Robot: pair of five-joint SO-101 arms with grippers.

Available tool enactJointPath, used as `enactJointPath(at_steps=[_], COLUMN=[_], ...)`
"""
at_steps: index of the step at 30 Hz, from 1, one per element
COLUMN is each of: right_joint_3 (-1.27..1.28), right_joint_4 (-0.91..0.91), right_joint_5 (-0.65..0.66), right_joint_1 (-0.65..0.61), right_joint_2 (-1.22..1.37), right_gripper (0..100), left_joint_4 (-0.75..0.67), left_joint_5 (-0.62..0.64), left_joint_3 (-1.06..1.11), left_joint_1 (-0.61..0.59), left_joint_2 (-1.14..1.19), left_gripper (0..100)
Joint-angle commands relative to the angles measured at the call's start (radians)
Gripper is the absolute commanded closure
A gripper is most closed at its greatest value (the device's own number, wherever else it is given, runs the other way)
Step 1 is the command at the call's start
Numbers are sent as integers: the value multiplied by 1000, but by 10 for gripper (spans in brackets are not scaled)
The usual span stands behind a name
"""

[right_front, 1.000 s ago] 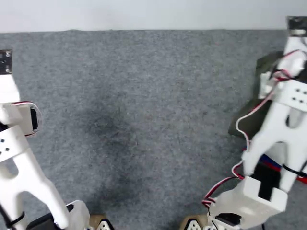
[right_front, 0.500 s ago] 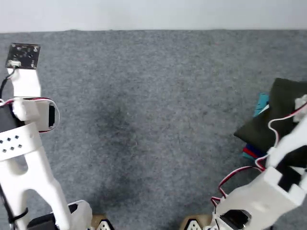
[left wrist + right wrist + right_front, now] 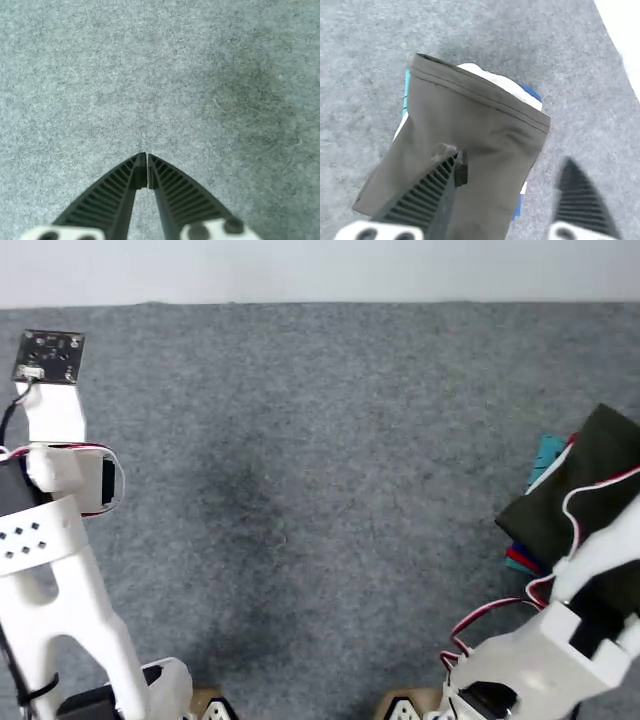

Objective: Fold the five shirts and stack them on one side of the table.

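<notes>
Tabletop [image 3: 300,490] of grey felt carries a stack of folded shirts [image 3: 585,495] beneath the right gripper [image 3: 515,167], jaws apart. Its wrist view adds white and blue layers under the dark olive shirt [image 3: 470,145]. Left gripper [image 3: 147,162], tips together, hangs over bare felt.

Both arms are white plastic and blocky. The left arm [image 3: 50,570], at 8 o'clock in the high view, has little square holes [image 3: 25,537], a black motor [image 3: 108,480] and a dark square board [image 3: 50,357] at 10 o'clock. The right arm [image 3: 560,650], at 4 o'clock, has curly red, white and black wires [image 3: 566,502]. The left gripper [image 3: 147,172] and right gripper [image 3: 515,167] have black, ribbed, pointy fingers [image 3: 120,195].
</notes>
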Motion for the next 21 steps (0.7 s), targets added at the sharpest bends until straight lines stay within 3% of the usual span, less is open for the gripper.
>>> enactJointPath(at_steps=[1, 4, 14, 17, 21], right_joint_3=[54, 152, 273, 267, 235], right_joint_4=[25, -65, -593, -599, -443], right_joint_5=[-5, -5, -9, -11, -12], right_joint_1=[-51, -93, -91, -94, -111], right_joint_2=[-51, -5, 351, 335, 216], right_gripper=[905, 994, 960, 960, 960], left_joint_4=[20, 20, 20, 20, 20], left_joint_5=[-3, -3, -2, -2, -2], left_joint_3=[-5, -5, -5, -5, -5], left_joint_1=[3, 5, 5, 5, 5], left_joint_2=[-32, -32, -34, -34, -34], left_gripper=[987, 987, 987, 987, 987])
